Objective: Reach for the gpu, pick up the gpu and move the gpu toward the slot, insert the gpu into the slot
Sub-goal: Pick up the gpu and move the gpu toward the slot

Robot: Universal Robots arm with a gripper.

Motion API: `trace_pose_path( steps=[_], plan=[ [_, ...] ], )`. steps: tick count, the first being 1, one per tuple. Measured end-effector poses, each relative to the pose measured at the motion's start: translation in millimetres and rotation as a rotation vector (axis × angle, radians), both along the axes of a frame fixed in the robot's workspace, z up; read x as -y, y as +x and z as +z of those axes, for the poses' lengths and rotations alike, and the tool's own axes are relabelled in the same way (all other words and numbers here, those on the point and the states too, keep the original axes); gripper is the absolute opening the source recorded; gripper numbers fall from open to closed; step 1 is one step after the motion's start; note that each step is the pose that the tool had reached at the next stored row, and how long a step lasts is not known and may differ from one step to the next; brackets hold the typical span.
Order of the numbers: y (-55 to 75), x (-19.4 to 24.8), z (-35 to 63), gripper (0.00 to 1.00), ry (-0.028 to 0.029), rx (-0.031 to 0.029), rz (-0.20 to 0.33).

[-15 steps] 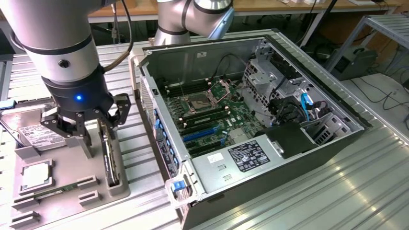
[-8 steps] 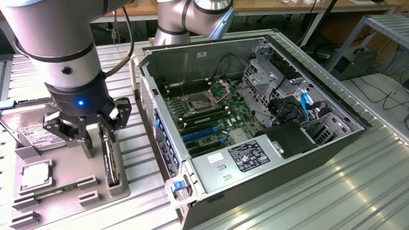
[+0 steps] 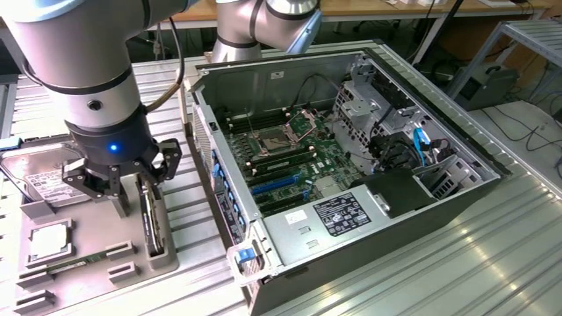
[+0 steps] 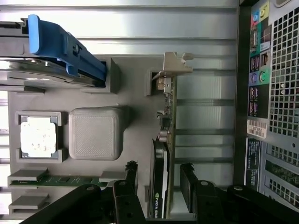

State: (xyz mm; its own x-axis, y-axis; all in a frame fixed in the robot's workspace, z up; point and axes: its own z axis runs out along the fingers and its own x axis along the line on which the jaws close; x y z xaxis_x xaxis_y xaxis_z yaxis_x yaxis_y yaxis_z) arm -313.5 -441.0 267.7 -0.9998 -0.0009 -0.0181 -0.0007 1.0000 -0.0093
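The gpu [image 3: 154,230] stands on its long edge in a holder of the grey tray [image 3: 92,227], left of the computer case in the exterior view. In the wrist view the gpu [image 4: 166,140] is a thin dark card, with its silvery bracket [image 4: 176,63] at the end far from the gripper. My gripper [image 3: 139,201] hangs just above it, open. Its black fingers [image 4: 131,179] stand one on each side of the card's near end without touching it, and my gripper [image 4: 159,184] holds nothing. The blue slot [image 3: 279,184] lies on the motherboard inside the open case.
The tray [image 4: 133,93] also holds a hard drive [image 3: 44,178] with a blue clip [image 4: 63,46], a processor chip [image 4: 38,136], a grey block [image 4: 96,133] and a green memory stick [image 4: 70,179]. The open computer case [image 3: 351,164] lies on the ribbed metal table [image 3: 457,263].
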Motion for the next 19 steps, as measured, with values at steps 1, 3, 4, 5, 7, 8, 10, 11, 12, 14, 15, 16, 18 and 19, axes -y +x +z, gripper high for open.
trace_pose_path(
  steps=[1,3,4,5,7,8,10,11,12,14,15,16,18,19],
  plan=[
    [0.0,0.2,-1.0,0.49,0.0000,0.0000,0.000],
    [0.0,0.4,-3.2,0.49,0.0000,0.0001,0.000],
    [0.0,0.6,-4.3,0.49,0.0000,0.0000,0.000],
    [0.0,0.7,-5.6,0.49,0.0000,0.0000,0.000],
    [0.0,0.9,-7.8,0.49,0.0000,0.0000,0.000],
    [0.0,1.1,-9.1,0.49,0.0000,0.0000,0.000],
    [0.0,1.2,-11.3,0.49,0.0000,-0.0001,0.000],
    [0.0,1.3,-12.5,0.49,0.0000,0.0000,0.000],
    [0.0,1.4,-13.7,0.49,0.0000,0.0000,0.000],
    [0.0,1.5,-16.2,0.49,0.0000,0.0000,0.000],
    [0.1,1.6,-17.3,0.49,0.0001,0.0000,0.000],
    [0.1,1.6,-18.6,0.49,0.0000,0.0000,0.000],
    [0.2,1.7,-21.1,0.49,0.0000,0.0000,0.000],
    [0.2,1.8,-23.4,0.49,0.0000,0.0000,0.000]
  ],
)
